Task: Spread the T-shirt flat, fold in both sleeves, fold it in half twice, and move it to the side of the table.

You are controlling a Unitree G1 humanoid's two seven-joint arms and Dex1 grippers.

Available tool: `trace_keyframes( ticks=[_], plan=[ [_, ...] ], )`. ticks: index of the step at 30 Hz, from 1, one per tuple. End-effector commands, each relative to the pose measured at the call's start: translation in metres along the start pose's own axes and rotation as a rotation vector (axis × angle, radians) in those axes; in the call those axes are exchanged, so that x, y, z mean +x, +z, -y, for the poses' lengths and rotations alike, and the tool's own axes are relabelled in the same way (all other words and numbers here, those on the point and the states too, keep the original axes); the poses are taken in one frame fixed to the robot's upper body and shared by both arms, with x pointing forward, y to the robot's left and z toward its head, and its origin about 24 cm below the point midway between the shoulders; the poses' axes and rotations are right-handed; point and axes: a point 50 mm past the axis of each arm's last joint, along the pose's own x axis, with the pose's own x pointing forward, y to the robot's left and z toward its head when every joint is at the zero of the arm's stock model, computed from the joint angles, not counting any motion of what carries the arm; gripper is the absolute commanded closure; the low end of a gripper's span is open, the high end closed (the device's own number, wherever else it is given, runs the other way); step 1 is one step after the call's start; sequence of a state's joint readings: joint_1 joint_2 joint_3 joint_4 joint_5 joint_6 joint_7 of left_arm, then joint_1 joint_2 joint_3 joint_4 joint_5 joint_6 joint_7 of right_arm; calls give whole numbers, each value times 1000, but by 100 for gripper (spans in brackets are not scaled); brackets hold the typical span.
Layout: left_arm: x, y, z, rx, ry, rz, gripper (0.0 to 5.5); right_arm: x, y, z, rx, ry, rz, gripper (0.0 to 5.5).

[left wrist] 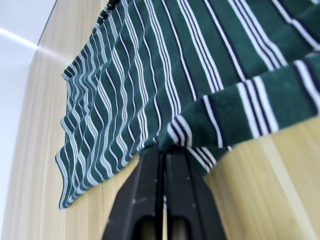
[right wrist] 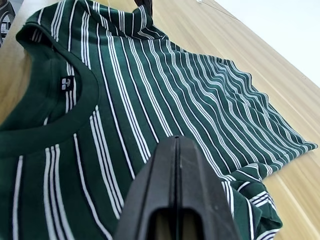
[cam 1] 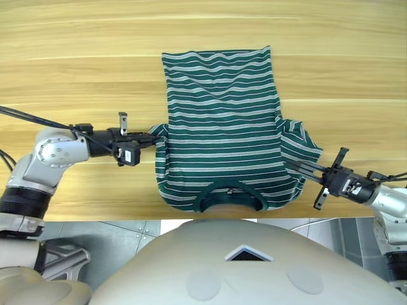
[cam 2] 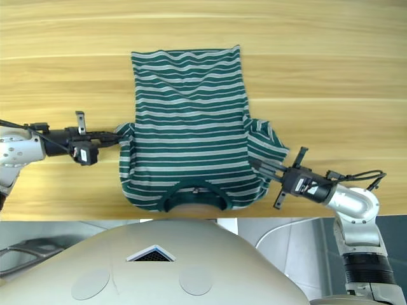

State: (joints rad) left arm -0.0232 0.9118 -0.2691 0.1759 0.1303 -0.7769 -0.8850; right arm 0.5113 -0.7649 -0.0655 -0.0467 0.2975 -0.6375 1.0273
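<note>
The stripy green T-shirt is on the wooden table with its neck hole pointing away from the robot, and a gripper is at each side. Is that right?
Not quite. The T-shirt has its collar pointing toward the robot, at the near edge of the table, as the left eye view shows. The rest holds: the left gripper and right gripper sit at its sides.

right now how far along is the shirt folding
Done: the shirt lies mostly flat on the table, collar toward the robot. In hand: the left fingers pinch the left sleeve; the right fingers are shut at the bunched right sleeve. Left: both sleeve folds, two half folds, the move aside.
</note>
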Motion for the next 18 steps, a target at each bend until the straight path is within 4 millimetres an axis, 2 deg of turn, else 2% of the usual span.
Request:
trace_keyframes(
  ticks=[1, 12, 18],
  plan=[
    [14, 9, -7, 37, -10, 44, 548, 1, 0, 0, 0, 0, 9, 550],
    [37, 32, -11, 66, -21, 166, 548, 4, -1, 1, 0, -1, 18, 550],
    [47, 33, -13, 57, -15, 174, 548, 6, -1, 1, -2, 1, 22, 550]
  ],
)
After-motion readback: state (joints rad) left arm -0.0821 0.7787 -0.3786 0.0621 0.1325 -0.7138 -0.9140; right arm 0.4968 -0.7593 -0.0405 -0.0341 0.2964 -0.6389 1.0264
